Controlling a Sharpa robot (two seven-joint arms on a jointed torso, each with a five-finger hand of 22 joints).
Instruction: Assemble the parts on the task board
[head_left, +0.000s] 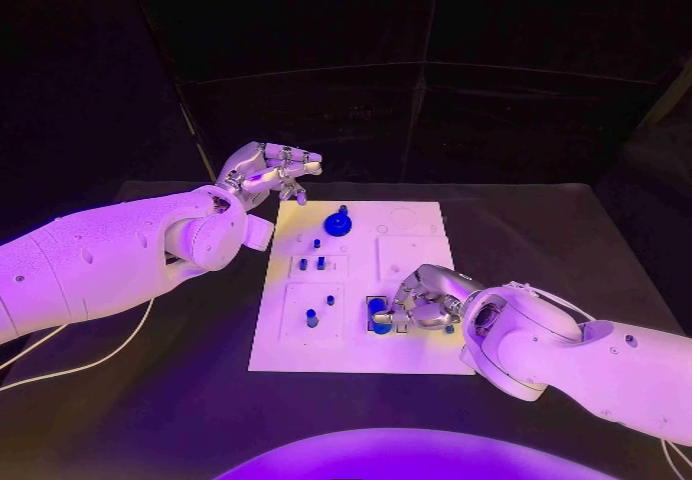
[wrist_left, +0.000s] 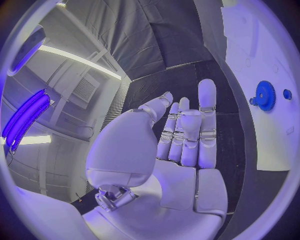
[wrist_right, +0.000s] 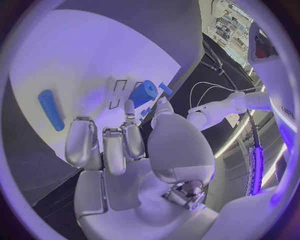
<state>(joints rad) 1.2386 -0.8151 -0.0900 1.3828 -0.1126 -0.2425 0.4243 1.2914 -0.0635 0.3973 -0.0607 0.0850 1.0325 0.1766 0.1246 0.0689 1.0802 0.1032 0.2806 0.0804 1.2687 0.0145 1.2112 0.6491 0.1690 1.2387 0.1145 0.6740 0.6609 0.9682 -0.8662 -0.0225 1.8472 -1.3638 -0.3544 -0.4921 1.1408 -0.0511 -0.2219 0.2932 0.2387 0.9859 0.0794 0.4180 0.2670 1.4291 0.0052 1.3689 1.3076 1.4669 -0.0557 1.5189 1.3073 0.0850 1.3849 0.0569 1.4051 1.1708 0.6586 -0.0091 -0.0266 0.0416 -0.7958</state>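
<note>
Head view: right hand (head_left: 418, 300) is raised over the task board (head_left: 411, 255), fingers curled above a blue part (head_left: 379, 312). Left hand (head_left: 270, 170) hovers released, a blue gear (head_left: 339, 222) just beside it.

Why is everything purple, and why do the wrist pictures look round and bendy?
Head view: purple light washes the white task board and both arms; the background stays dark. Left wrist view: a fisheye circle curves the board's edge by the blue gear to the right of the left hand. Right wrist view: the same bending, with the right hand looming large.
</note>
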